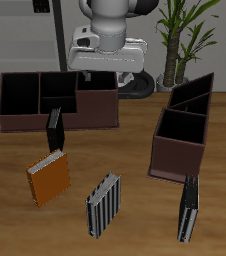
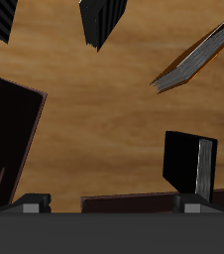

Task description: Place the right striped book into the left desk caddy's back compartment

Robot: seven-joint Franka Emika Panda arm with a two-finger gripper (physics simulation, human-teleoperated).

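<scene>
Exterior view: grey-and-black lengthwise-striped book (image 1: 103, 204) stands upright on wood surface (image 1: 135, 120) near front edge, long axis ~1-7 o'clock, toward 6 o'clock from end effector (image 1: 109, 62); spread/pinch state can't tell.

Tabletop (image 1: 135, 135) looks like matt brown wood grain. Left desk caddy (image 1: 180, 130) matt maroon. Right striped book (image 1: 103, 204) smooth, dull cover
</scene>
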